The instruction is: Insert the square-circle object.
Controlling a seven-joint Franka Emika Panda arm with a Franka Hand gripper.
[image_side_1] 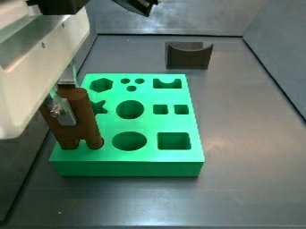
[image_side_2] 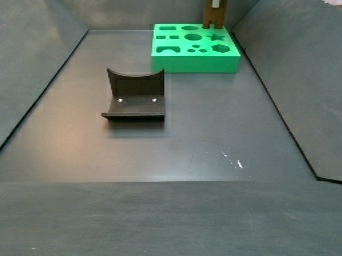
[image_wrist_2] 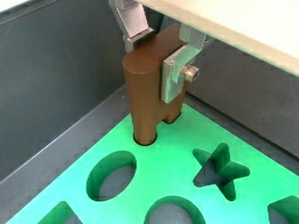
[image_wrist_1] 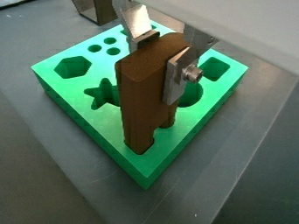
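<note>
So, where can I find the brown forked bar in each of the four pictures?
Wrist view: the square-circle object is central, upright, held by the gripper, legs at the green block.
Wrist view: the bar is upper centre, legs at the block's corner.
Side view: the bar is at the left, on the block's near-left corner.
Side view: only its lower part shows, at the upper edge.
Shared landmark: the green block.

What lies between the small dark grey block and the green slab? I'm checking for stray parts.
Nothing: in a side view, bare dark floor separates the dark grey block from the green slab. The hand holds the brown bar at the slab.
</note>
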